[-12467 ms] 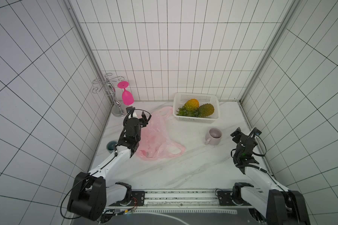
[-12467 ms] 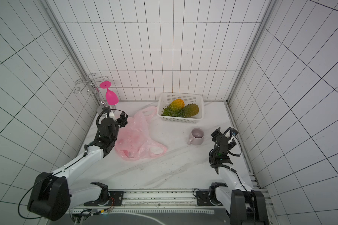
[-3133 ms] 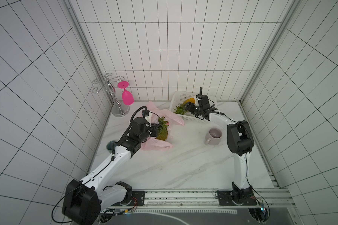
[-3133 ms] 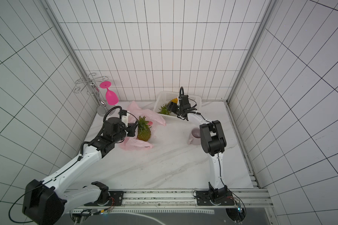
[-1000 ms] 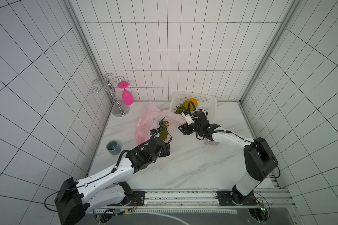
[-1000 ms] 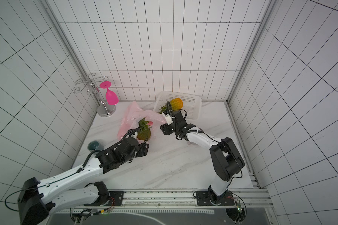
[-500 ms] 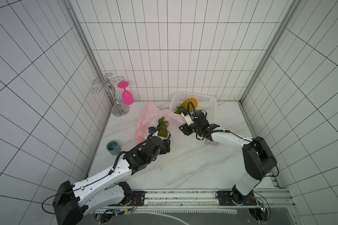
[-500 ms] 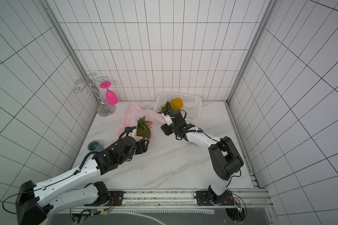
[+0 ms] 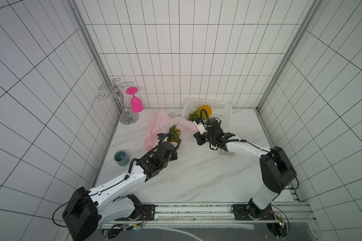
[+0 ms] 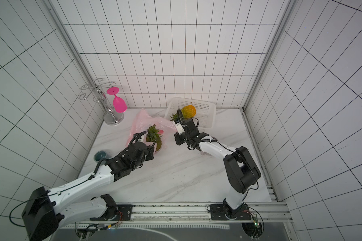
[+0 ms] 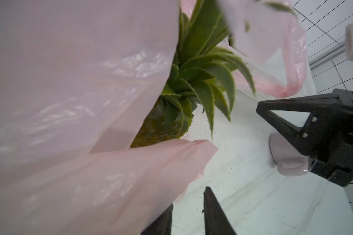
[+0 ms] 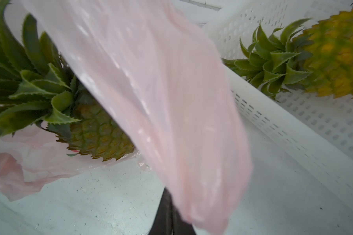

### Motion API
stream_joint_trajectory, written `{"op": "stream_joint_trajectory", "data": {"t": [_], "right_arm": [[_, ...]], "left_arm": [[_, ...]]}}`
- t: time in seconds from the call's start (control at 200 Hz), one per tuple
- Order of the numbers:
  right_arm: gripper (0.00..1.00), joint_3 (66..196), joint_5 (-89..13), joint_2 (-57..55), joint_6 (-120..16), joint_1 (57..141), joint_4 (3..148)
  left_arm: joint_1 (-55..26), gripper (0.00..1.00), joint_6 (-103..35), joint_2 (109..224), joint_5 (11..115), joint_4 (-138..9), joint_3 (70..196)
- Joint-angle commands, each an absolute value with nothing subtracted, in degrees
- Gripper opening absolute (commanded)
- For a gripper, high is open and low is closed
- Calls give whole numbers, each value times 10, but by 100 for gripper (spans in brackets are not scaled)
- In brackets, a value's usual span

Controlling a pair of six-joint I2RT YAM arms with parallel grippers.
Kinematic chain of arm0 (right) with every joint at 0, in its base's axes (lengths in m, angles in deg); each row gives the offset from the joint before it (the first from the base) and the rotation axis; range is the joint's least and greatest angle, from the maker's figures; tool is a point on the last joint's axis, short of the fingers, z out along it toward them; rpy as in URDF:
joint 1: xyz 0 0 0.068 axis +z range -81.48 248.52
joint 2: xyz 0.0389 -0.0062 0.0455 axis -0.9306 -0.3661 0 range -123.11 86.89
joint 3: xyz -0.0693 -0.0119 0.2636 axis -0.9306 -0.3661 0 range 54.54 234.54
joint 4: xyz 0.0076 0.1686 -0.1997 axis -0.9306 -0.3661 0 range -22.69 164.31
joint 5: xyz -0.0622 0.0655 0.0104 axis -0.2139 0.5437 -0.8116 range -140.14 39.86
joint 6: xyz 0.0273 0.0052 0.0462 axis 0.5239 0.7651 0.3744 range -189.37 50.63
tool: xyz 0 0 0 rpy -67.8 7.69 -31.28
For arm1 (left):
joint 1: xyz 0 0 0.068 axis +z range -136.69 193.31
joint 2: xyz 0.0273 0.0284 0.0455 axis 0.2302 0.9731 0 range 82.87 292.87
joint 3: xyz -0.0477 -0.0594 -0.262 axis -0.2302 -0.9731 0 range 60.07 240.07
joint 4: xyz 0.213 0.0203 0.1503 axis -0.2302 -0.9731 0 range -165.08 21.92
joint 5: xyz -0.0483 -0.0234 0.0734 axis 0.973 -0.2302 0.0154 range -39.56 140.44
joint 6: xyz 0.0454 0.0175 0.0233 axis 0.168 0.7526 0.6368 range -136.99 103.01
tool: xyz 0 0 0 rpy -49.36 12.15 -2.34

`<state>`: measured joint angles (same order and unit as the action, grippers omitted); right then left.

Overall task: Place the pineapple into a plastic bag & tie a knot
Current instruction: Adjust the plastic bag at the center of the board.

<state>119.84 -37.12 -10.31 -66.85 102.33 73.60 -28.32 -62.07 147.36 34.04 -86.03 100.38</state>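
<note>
Since the first picture both arms had been swung in from the sides of the table (image 9: 196, 177) to the plastic bag (image 9: 155, 129), and one pineapple (image 9: 174, 133) had been lifted out of the white basket (image 9: 224, 113) and put in the bag; over the last half second almost nothing had been shifted. The right gripper (image 11: 262, 107) was seen squeezed shut on a handle strip of the plastic bag, and that strip was pulled up off the table toward it. The left gripper (image 11: 187, 202) was seen with its two fingers close together and a thin gap left between them; a fold of the bag was draped over one finger, so it could not be told if the bag was pinched there. Between the two grippers the pineapple was seen inside the open bag, with its green leaves poked out of the top. The bag was spread on the marble table, toward the back. Behind the right gripper the white basket was set by the back wall, and a second pineapple (image 9: 204, 109), a yellow one, was laid in it. A pink mug (image 11: 283, 154) was stood on the table, mostly hidden under the right arm. Farther left a small grey-blue cup (image 9: 121, 158) was placed near the side wall, and a bright pink glass (image 9: 136, 104) was hung upside down on a silver rack (image 9: 128, 120) in the back corner.
</note>
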Motion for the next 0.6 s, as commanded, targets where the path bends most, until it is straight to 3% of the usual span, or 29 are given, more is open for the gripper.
{"op": "stream_joint_trajectory", "data": {"t": [0.0, 0.045, 0.245, 0.375, 0.415, 0.47, 0.595], "right_arm": [[0, 1258, -362, -66, -672, 1033, 739], [0, 1258, -363, -57, -670, 1033, 738], [0, 1260, -374, -22, -660, 1035, 731], [0, 1266, -386, -15, -652, 1036, 710], [7, 1267, -386, -14, -648, 1035, 702], [21, 1265, -385, -10, -640, 1035, 693], [41, 1239, -316, 13, -616, 1033, 696]], "left_arm": [[-274, 7, -608, 1479, 366, -866, 1028], [-274, 0, -603, 1475, 371, -869, 1030], [-274, 0, -576, 1421, 411, -877, 1021], [-285, 37, -548, 1388, 434, -900, 1009], [-297, 45, -536, 1381, 432, -914, 1009], [-321, 51, -517, 1374, 427, -935, 1010], [-367, 56, -490, 1360, 398, -974, 1005]]}}
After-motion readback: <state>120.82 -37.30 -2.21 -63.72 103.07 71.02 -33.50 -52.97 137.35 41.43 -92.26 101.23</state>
